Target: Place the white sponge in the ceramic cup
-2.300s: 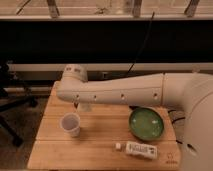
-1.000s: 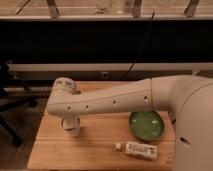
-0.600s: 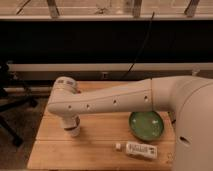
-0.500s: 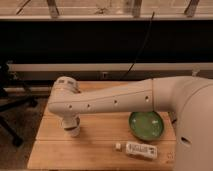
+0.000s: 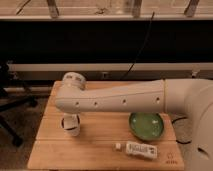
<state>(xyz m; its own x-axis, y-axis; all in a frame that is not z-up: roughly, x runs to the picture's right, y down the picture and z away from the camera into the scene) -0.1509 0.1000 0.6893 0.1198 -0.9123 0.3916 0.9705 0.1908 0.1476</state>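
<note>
The end effector (image 5: pixel 70 121) hung directly over the ceramic cup (image 5: pixel 71 128) near the left side of the wooden surface (image 5: pixel 100 147), mostly hidden beneath the white arm (image 5: pixel 125 100); whether it was open or closed, or held anything, could not be told. Nor could it be told where the white sponge was. To the right sat a green bowl (image 5: pixel 146 125), and a white labelled bottle (image 5: pixel 138 149) lay in front of it. Behind ran a dark wall and a cable (image 5: pixel 140 50); a chair base (image 5: pixel 12 102) stood at left.

Your gripper (image 5: pixel 70 120) hangs over the ceramic cup (image 5: pixel 71 128) at the table's (image 5: pixel 100 150) left. Right of it sits the bowl (image 5: pixel 146 125), with the bottle (image 5: pixel 138 149) lying in front.
</note>
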